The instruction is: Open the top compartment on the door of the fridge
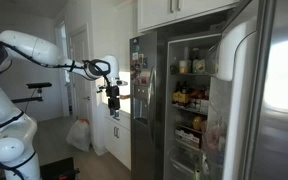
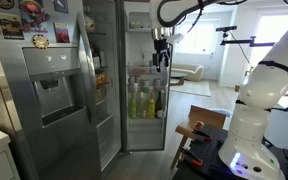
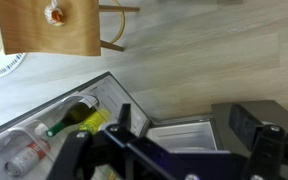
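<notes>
Pale wood-plank floor (image 3: pixel 214 60) fills the wrist view, with a wooden chair (image 3: pixel 59 25) at eleven o'clock. In an exterior view, a bright window (image 2: pixel 199 40) glows at one o'clock above a pale sofa (image 2: pixel 191 72). White cabinets (image 1: pixel 174 10) sit at twelve o'clock.

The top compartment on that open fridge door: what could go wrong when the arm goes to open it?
The gripper hangs close to the top compartment, just above the shelf of bottles, and might knock one. The compartment's front looks glossy and rounded, so the grip may slip. A pull could also swing the door instead of opening the compartment.
</notes>
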{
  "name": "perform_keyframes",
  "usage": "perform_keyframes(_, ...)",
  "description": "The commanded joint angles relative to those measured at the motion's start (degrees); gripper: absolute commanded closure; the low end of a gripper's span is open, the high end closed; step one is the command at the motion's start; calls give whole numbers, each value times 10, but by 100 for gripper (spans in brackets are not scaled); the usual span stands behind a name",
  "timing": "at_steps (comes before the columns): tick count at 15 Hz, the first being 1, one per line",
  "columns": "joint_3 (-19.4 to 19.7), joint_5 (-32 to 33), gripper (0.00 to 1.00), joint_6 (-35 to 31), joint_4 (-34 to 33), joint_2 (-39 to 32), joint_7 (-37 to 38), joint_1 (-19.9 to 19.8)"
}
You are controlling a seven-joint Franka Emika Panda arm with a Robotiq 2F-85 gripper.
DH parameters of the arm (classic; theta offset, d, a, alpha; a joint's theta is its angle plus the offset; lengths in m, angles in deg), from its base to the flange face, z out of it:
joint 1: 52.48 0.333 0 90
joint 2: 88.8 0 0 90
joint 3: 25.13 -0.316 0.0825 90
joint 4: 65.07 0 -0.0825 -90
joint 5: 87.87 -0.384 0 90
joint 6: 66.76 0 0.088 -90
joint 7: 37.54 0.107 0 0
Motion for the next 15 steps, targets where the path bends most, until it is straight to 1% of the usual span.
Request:
perform_keyframes(1, 9, 3, 0, 2, -2, -1, 3, 11)
perform_keyframes(3, 9, 3, 0, 2, -2, -1, 3, 11)
perform_keyframes(5, 6, 10, 0, -13, -20, -22, 18, 7)
perform_keyframes(7, 1, 25, 0, -51, -38, -41, 39, 2)
perform_keyframes(11, -4, 82, 0, -133, -92, -101, 112, -9)
perform_keyframes(15, 9, 132, 0, -208, -151, -164, 177, -17)
